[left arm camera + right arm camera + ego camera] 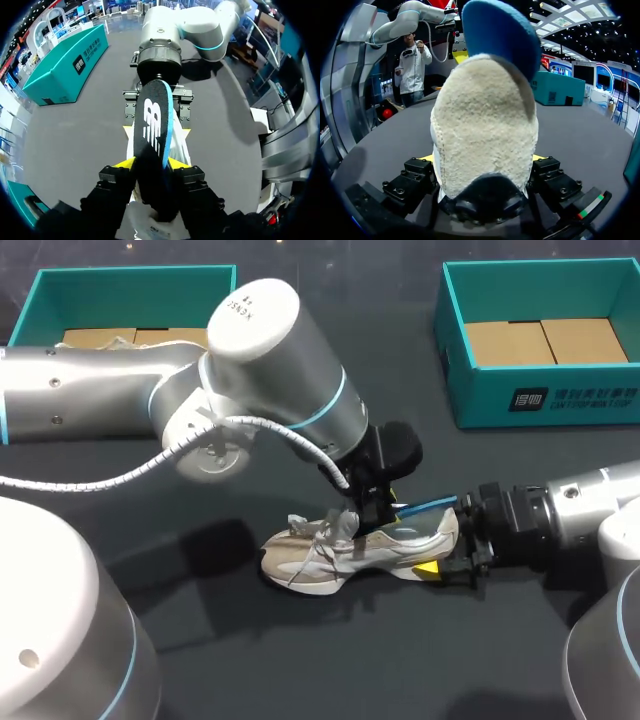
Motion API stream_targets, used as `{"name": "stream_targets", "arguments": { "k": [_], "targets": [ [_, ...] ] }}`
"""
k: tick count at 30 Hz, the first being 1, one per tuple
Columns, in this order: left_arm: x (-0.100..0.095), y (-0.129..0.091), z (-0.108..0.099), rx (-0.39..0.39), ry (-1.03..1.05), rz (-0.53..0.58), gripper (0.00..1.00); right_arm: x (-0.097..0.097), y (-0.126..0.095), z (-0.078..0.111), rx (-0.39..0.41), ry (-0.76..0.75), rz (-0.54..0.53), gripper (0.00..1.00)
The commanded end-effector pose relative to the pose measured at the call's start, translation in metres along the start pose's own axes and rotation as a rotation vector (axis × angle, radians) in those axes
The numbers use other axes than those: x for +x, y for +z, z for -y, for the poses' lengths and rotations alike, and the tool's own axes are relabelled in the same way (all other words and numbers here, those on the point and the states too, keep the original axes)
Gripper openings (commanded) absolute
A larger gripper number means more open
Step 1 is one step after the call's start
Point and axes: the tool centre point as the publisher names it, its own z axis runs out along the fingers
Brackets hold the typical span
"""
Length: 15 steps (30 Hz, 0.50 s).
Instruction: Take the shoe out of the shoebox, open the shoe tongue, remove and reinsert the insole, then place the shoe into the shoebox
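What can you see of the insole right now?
The insole is a thin foam-like piece, black on top with a white logo, bright blue on its edge and underside. The left fingers pinch it from both sides, on edge, over the shoe; its far end points to the heel, near the right gripper.

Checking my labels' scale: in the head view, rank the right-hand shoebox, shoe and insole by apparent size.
Largest: right-hand shoebox.
Then the shoe.
Smallest: the insole, of which only a thin blue edge shows.
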Motion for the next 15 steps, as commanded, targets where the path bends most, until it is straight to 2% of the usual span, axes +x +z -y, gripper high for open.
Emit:
{"name": "stream_targets", "arguments": {
  "k": [1, 5, 11, 15],
  "targets": [
    [0.013, -0.005, 0.002, 0.011, 0.006, 0.069, 0.47, 0.001, -0.001, 0.000, 0.004, 0.001, 0.000, 0.00],
    [0.014, -0.003, 0.009, 0.029, 0.028, 0.096, 0.57, 0.001, -0.001, 0.000, 0.004, 0.001, 0.000, 0.00],
    [0.014, 0.000, 0.018, 0.050, 0.041, 0.140, 0.60, 0.001, -0.001, 0.000, 0.004, 0.001, 0.000, 0.00],
    [0.016, 0.004, 0.021, 0.063, 0.064, 0.165, 0.57, 0.001, -0.001, 0.000, 0.004, 0.001, 0.000, 0.00]
  ]
}}
